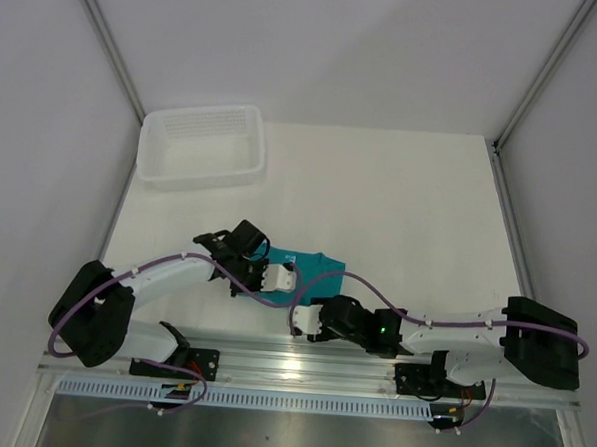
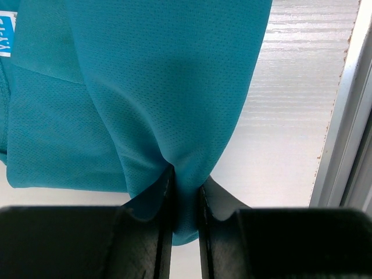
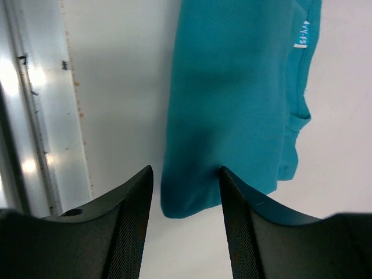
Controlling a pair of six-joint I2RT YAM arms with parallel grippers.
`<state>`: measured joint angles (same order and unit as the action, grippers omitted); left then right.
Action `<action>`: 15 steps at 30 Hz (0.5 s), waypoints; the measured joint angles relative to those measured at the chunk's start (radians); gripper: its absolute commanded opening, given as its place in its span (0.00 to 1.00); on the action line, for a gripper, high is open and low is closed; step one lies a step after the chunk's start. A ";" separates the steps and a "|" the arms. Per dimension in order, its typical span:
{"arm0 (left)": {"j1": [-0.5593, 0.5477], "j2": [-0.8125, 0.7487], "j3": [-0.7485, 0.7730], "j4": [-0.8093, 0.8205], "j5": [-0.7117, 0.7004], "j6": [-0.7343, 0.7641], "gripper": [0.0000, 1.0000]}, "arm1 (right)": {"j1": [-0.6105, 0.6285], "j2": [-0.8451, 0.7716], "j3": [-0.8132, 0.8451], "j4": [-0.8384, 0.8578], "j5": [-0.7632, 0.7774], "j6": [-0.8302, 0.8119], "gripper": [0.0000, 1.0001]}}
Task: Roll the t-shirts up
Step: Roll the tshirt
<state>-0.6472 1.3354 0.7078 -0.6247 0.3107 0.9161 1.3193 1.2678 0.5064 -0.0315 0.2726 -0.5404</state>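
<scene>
Left gripper (image 2: 185, 195) pinches a fold of the soft teal cloth t-shirt (image 2: 145, 87). Right gripper (image 3: 186, 183) gapes wide, with the shirt's end between its fingers at lower centre.

teal t-shirt (image 2: 145, 87): soft cloth, fine pinhole mesh knit, matt. neck label (image 3: 301, 37): smooth printed tape. left fingers (image 2: 70, 244) and right fingers (image 3: 125, 232): black plastic, matt, inner faces finely ribbed. bench (image 1: 400, 199): white, matt, smooth, faint streaky grain up close. rail (image 1: 311, 362) on its near edge: bare brushed metal, shiny. tray (image 1: 203, 175): white plastic, ribbed floor.
</scene>
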 measured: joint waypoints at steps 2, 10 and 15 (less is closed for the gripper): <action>0.001 0.000 0.000 -0.003 0.001 0.000 0.21 | 0.001 0.020 -0.002 0.031 0.026 -0.013 0.53; 0.005 0.000 0.000 -0.007 0.005 -0.001 0.22 | 0.000 0.057 -0.002 0.090 0.076 -0.021 0.53; 0.010 0.000 0.002 -0.016 0.008 -0.002 0.22 | -0.016 0.071 -0.002 0.087 0.053 -0.010 0.51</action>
<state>-0.6376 1.3357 0.7101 -0.6411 0.3183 0.9142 1.3029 1.3384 0.5049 0.0551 0.3260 -0.5507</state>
